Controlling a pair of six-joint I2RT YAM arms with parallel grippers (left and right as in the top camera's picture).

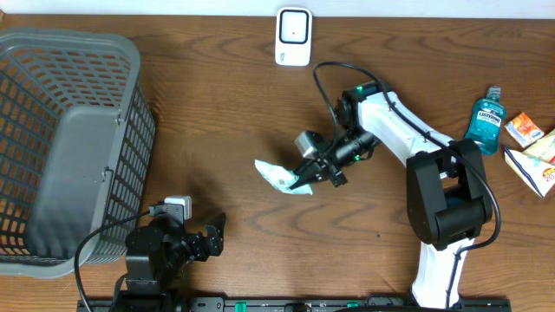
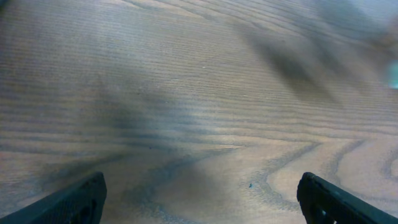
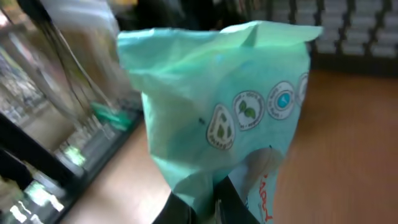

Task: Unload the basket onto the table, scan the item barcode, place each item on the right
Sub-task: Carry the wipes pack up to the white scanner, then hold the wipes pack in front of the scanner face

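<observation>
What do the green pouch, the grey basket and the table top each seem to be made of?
Green pouch: probably thin plastic film, slightly glossy; it creases and crumples, with printed round icons. Grey basket: likely moulded plastic, matte; open lattice walls. Table top: wood or wood-look laminate, smooth; brown grain lines, cannot tell which.

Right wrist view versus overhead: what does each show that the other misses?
Only the right wrist view shows the round printed icons on the green packet. Only the overhead shows the white scanner at the frame's top, the mouthwash bottle and the open left pincer, holding nothing. Both show the right pincer shut on the green packet.
</observation>
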